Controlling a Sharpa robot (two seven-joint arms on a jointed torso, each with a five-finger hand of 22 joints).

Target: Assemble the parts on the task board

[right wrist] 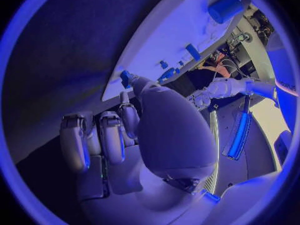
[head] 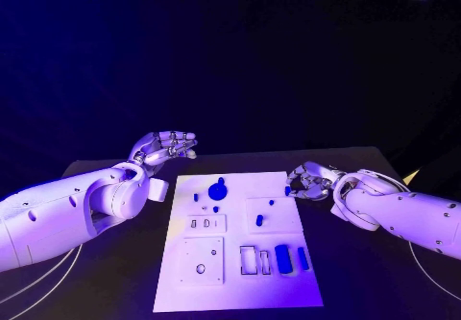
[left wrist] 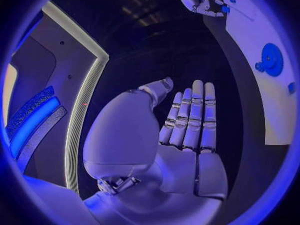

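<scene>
The white task board point(head: 240, 293) lies in the middle of the black table. On it are a round blue disc point(head: 218, 191), small blue pegs point(head: 259, 220) and two larger blue blocks point(head: 282, 259) near the front right. My right hand point(head: 309, 181) hovers at the board's right edge with its fingers curled, close to a small blue part point(head: 288, 190); that part point(right wrist: 125, 78) sits on the board near the fingertips in the right wrist view. My left hand point(head: 165, 145) is raised beyond the board's far left corner, flat and holding nothing, fingers point(left wrist: 190, 115) straight.
Recessed slots point(head: 248, 259) and square sub-plates point(head: 202, 260) mark the board's front half. The black table point(head: 115, 280) surrounds the board. In the left wrist view the board point(left wrist: 262, 110) and disc point(left wrist: 271, 59) lie beside my open palm.
</scene>
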